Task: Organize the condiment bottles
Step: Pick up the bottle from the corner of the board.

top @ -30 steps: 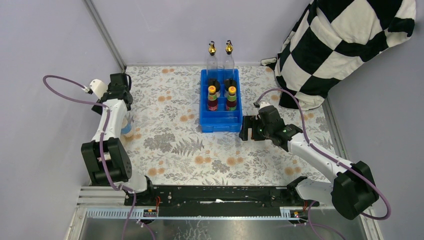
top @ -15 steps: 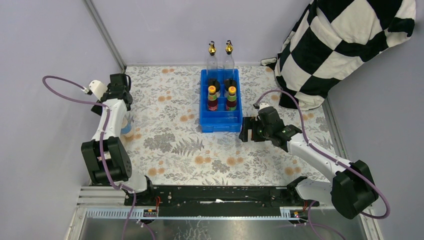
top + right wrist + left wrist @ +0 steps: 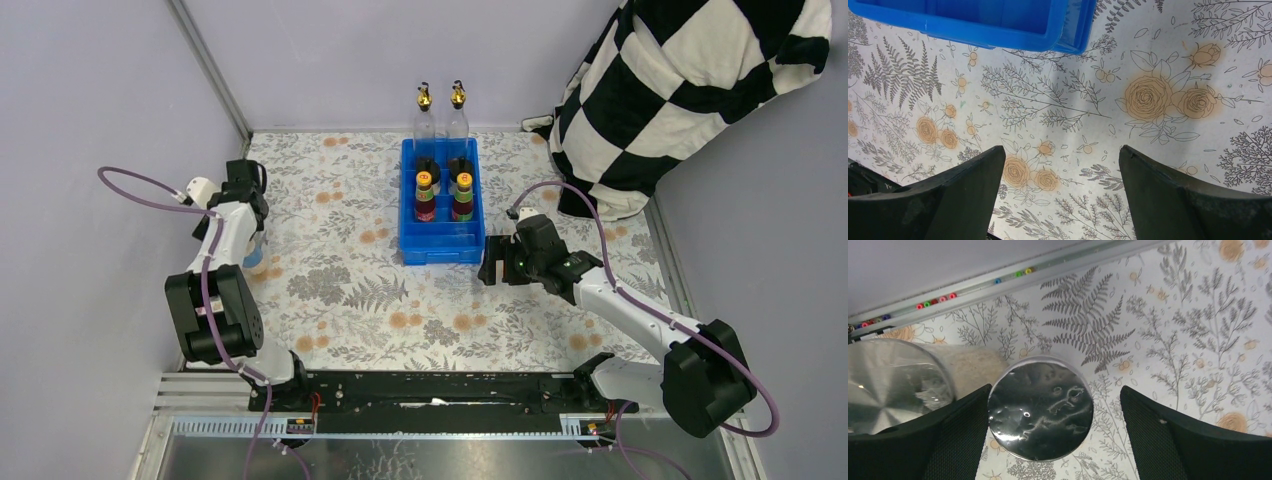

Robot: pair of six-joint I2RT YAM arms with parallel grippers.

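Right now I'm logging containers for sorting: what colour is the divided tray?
The tray is blue, clearest in the top external view.

Light even and diffuse, from overhead. Top view bright and sharp, shadows under the arms soft. Left wrist view: silver lid (image 3: 1040, 407) at centre shows mottled glare, second lid (image 3: 888, 385) at left edge radial streaks. Left claw (image 3: 1055, 440) and right claw (image 3: 1060, 200) render near-black, low detail. Tabletop (image 3: 1158, 50) print crisp in right wrist view, faint grey shadow band mid-frame.

Left of mid jar (image 3: 1040, 407), 2nd jar (image 3: 888, 385) runs off view edge, btm behind my L finger (image 3: 923, 445); R wrist view cuts tray (image 3: 998, 30).
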